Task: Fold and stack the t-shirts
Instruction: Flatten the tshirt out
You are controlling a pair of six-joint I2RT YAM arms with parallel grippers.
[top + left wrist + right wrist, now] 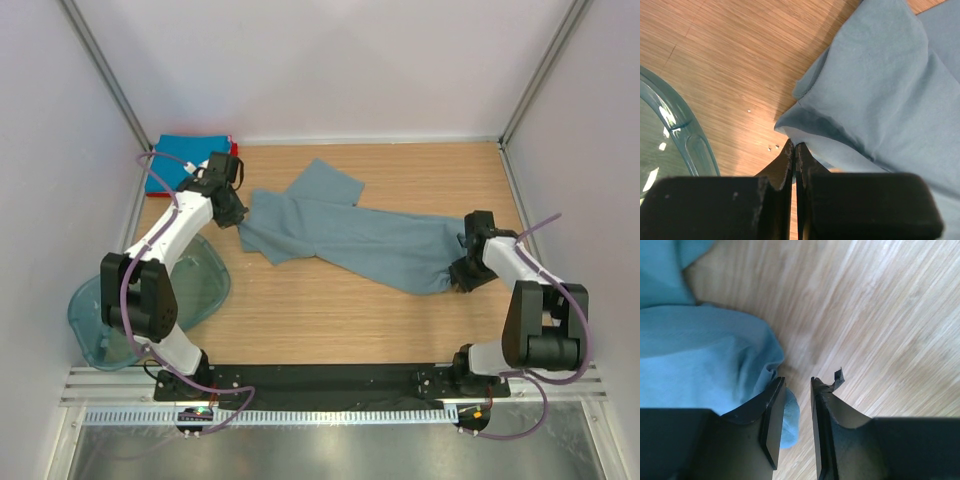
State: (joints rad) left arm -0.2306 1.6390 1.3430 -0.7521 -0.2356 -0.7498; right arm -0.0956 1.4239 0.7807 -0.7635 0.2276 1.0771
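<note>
The right gripper (797, 382) is standing partly open, a corner of the grey-blue t-shirt (360, 240) lying between its fingers. The left gripper (792, 147) is pressing shut at the shirt's far end, hold unclear. A folded blue t-shirt (180, 160) is sitting beyond.

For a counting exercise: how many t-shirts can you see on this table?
3. A grey-blue t-shirt lies stretched across the middle. A folded blue t-shirt sits in the far left corner, on a red t-shirt showing only an edge. Others may be hidden beneath.
</note>
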